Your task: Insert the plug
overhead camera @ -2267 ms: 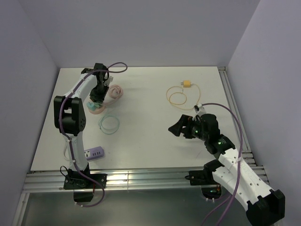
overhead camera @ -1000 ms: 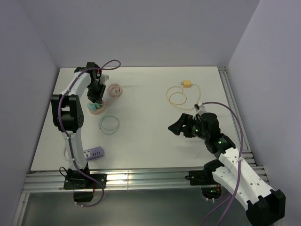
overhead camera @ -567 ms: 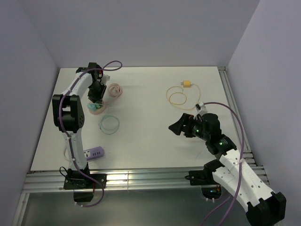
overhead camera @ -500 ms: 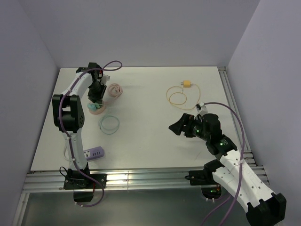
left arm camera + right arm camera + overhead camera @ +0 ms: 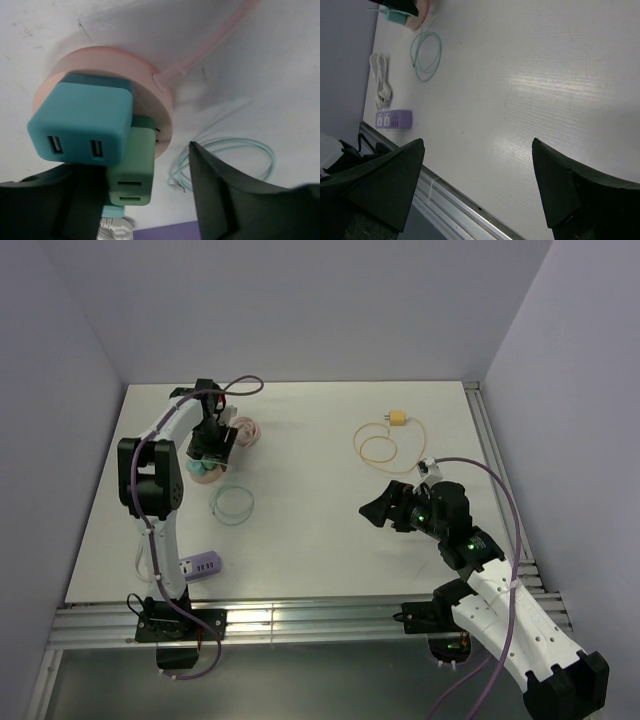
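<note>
Far left, and the left gripper [image 5: 206, 452] hangs right over the pink socket base [image 5: 100, 65]. From the wrist view, its fingers stand apart, one on each side, and we see no contact with anything between them. The teal plug [image 5: 82, 122] sits on the base, body flush against the pink face, with a green plug [image 5: 132, 170] tucked in just beside it. To us the insertion looks done: no prongs show under the teal body. All that seems left is for this arm to lift clear.

Just beside the base lies a mint cable coil [image 5: 232, 502]. Near the front edge is a purple power strip [image 5: 203, 566], untouched. Moving right, a yellow plug [image 5: 398, 419] and its looped cord lie well apart from all this. Farther right, the right gripper [image 5: 478, 142] hovers over the bare table [image 5: 530, 60] with its fingers spread wide and nothing in them.
</note>
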Controlling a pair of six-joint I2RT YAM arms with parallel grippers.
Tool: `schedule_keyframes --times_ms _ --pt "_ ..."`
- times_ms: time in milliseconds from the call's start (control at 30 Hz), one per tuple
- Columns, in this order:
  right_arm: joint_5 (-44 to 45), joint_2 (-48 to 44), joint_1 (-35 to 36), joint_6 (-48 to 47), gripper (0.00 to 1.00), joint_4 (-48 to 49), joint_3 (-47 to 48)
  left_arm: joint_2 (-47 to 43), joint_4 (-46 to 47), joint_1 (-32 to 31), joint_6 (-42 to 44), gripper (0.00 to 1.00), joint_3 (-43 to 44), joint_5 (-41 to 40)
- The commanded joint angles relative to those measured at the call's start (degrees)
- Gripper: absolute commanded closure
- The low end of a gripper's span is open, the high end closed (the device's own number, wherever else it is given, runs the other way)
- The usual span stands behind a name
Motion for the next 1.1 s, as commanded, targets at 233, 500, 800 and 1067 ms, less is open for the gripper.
schedule_keyframes --times_ms 233,500,800,1067 --pt "0.3 0.3 -0.4 1.1 0.06 0.9 0.9 -8.2 5.4 -1.6 -3.7 0.2 -0.6 -4.4" --pt "2.0 2.1 -0.4 0.2 0.07 2.3 -0.2 -16.5 9.8 -4.7 -5.3 0.1 -1.2 -10.0" --pt "2.0 8.7 -0.4 -1.3 0.07 3.2 2.3 -25.0 13.4 -7.3 -9.6 0.0 -3.9 -11.5" --pt "0.8 9.5 -0.4 0.2 0.07 3.2 3.1 -35.2 17.7 -8.7 -14.5 0.0 -7.8 -7.9"
